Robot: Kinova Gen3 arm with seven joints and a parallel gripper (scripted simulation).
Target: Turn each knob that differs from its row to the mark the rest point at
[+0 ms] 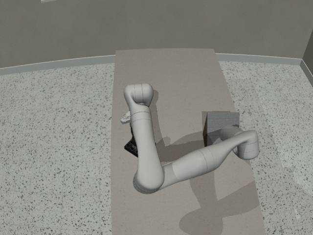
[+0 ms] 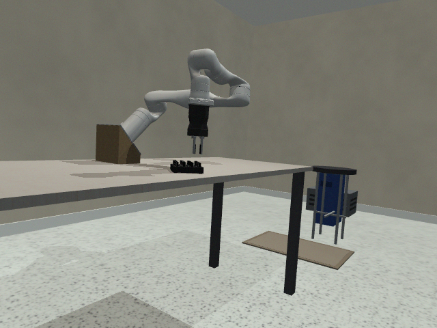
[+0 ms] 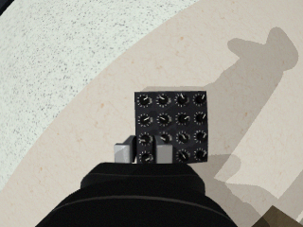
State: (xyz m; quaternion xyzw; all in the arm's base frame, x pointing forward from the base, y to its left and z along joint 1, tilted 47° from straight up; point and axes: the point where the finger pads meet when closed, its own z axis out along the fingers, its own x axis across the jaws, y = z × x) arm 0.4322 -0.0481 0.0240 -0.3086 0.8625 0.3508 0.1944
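The black knob box [image 3: 170,128] stands on the table with its sixteen knobs in four rows; the white lines are too small to read. In the exterior view the box [image 2: 186,166] sits near the table's front edge. In the top view only a corner of the box [image 1: 130,147] shows beside the forearm. My gripper [image 2: 197,145] hangs straight down a little above the box, clear of the knobs. In the wrist view its fingers stand partly open over a knob in the box's nearest row, at the left end. Nothing is between them.
The arm's base block [image 1: 221,125] stands at the table's right side and also shows in the exterior view [image 2: 113,143]. The box lies close to the table's left edge [image 1: 112,152]. A stool with a blue unit [image 2: 333,197] stands on the floor beyond the table.
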